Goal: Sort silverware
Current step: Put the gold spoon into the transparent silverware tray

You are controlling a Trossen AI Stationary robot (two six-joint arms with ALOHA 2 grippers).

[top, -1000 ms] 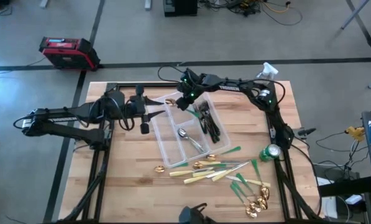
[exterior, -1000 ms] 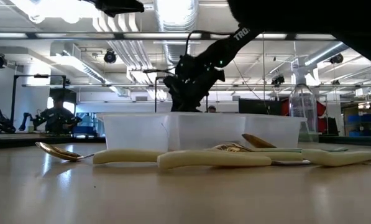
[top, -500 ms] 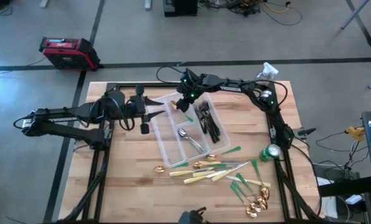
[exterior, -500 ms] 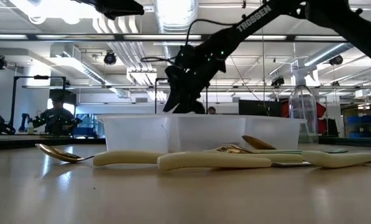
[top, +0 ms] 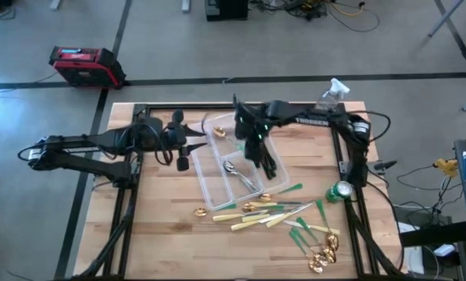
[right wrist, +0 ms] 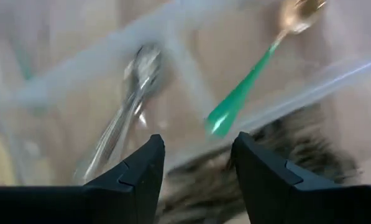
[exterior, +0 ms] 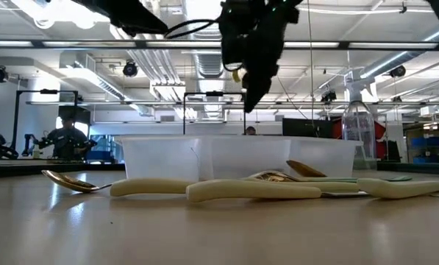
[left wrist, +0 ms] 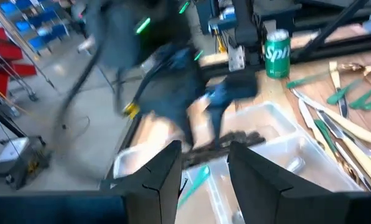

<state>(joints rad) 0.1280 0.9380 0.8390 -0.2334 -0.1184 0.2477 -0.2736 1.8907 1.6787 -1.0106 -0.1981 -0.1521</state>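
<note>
My right gripper [top: 257, 143] hangs above the clear tray [top: 215, 187], fingers parted and empty. A green-handled spoon [right wrist: 247, 78] lies in the tray beside silver spoons [top: 239, 174] and dark forks [top: 265, 156]. My left gripper [top: 192, 144] waits beside the tray, fingers apart, holding nothing.

Grey concrete floor [top: 162, 39] all round, crossed by dark tape lines, with a red case [top: 84, 65] lying at ten o'clock of the wooden table [top: 162, 226] and a tangle of cables [top: 326, 12] near one o'clock. Seen level from the tabletop: open workshop hall under a white ceiling with ducts [exterior: 156, 62] and bright strip lights [exterior: 204, 15], dome lamps [exterior: 131, 68] hanging at eleven o'clock. Blue crates [left wrist: 30, 28] stacked off to one side.
</note>
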